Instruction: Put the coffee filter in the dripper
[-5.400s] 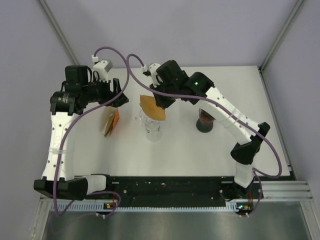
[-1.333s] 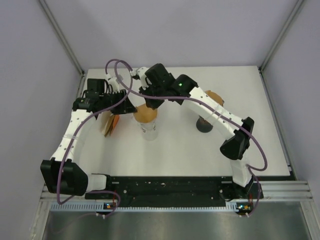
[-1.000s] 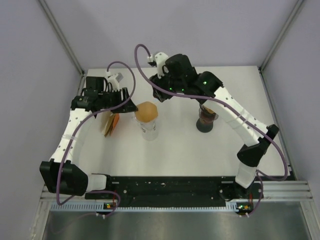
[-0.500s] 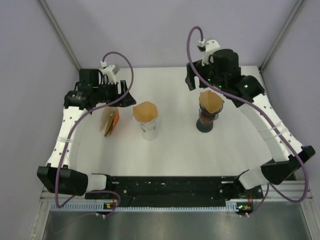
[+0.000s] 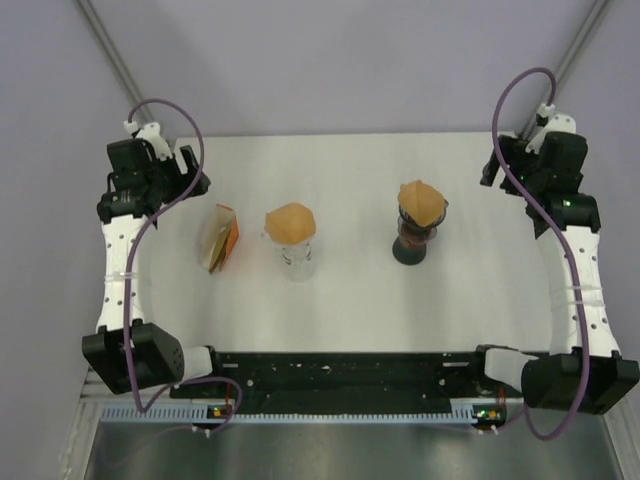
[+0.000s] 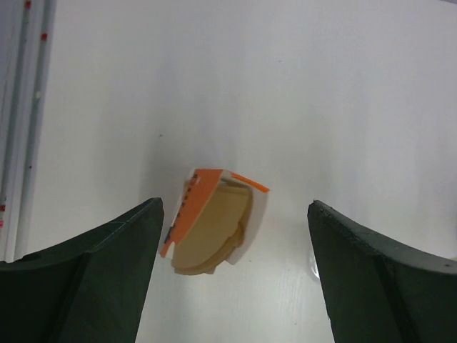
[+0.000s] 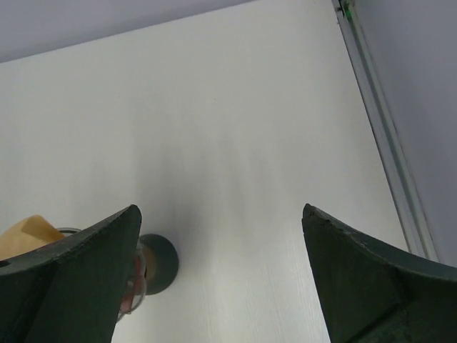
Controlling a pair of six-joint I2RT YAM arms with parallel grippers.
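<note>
A brown coffee filter [image 5: 290, 221] sits in the top of the clear glass dripper [image 5: 299, 263] at mid-table. Another brown filter [image 5: 421, 200] rests in the dark dripper [image 5: 414, 245] to the right; the right wrist view shows that filter's edge [image 7: 28, 230] and the dripper's base [image 7: 161, 263]. My left gripper [image 5: 180, 185] hangs open and empty at the far left, above the orange filter pack [image 6: 211, 221]. My right gripper [image 5: 510, 170] is open and empty at the far right, well away from both drippers.
The orange pack of spare filters [image 5: 220, 238] stands left of the glass dripper. Metal frame rails run along the table's left edge [image 6: 21, 128] and right edge [image 7: 382, 143]. Purple cables loop above both wrists.
Both arms have pulled back from the middle to the table's sides and their jaws have spread. One filter stays in the glass dripper, another in the dark dripper.
</note>
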